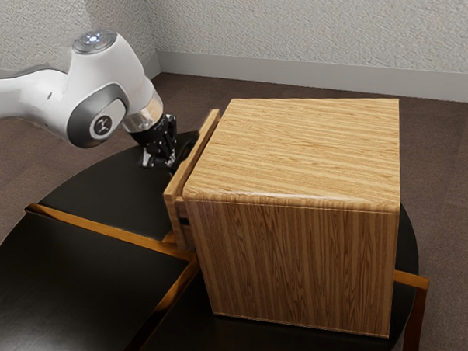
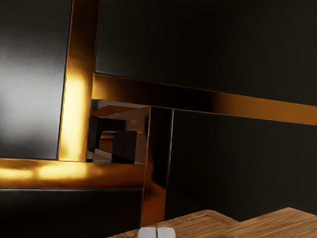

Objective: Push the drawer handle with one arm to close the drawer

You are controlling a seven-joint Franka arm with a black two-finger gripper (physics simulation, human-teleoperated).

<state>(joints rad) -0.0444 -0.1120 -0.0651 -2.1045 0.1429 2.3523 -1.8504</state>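
The black gripper (image 1: 160,158) is beside the outer face of the drawer front (image 1: 190,162), low over the table, on the exterior view's left of the wooden cabinet (image 1: 295,153). A narrow gap separates the drawer front from the cabinet body, so the drawer stands slightly open. In the wrist view, the two pale fingertips of the gripper (image 2: 157,232) meet along a thin seam, shut with nothing visible between them. Wood of the drawer front (image 2: 198,223) and the cabinet (image 2: 287,224) lies beside them. I cannot make out the handle, or whether the gripper touches the drawer.
The cabinet stands on a round table with black panels (image 1: 75,264) and crossing gold-brown strips (image 1: 112,231). In the wrist view, a small square opening (image 2: 119,133) lies where the strips (image 2: 198,96) meet. A pale wall (image 1: 305,32) rises behind.
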